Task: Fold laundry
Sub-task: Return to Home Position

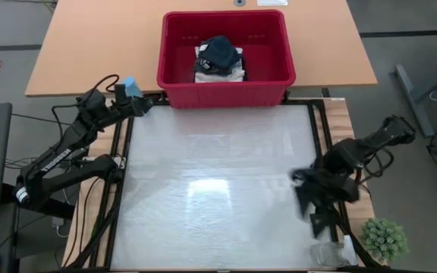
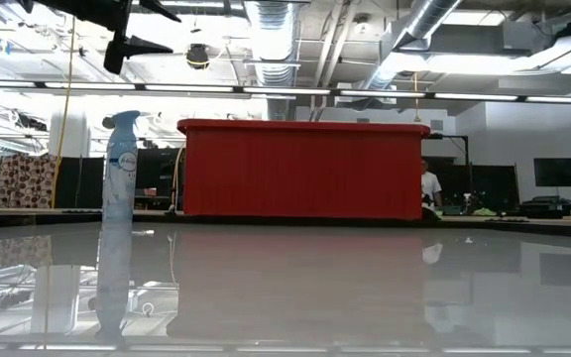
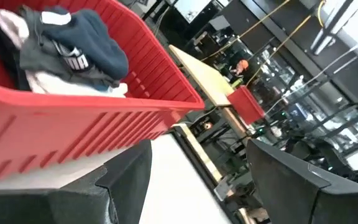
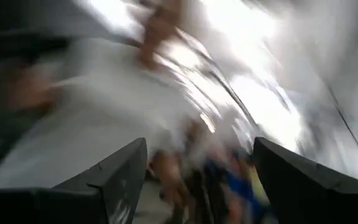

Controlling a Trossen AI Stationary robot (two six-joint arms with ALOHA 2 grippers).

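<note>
The laundry (image 1: 220, 57) lies piled in the red slotted basket (image 1: 177, 85) at the table's far edge: a dark navy garment on top of white and grey pieces (image 3: 67, 43). My left gripper (image 1: 143, 104) hangs open in the air just off the basket's near left corner, pointing level along the basket's near wall (image 3: 73, 124); its fingers (image 3: 123, 186) have nothing between them. My right gripper (image 1: 309, 199) is open over the table's right side with nothing in it (image 4: 201, 180); that view is blurred.
A pale blue spray bottle (image 2: 119, 164) stands just left of the basket (image 1: 130, 86). A glossy white mat (image 1: 218, 189) covers the table. A small green plant (image 1: 385, 236) and a clear plastic item (image 1: 332, 254) sit at the near right corner.
</note>
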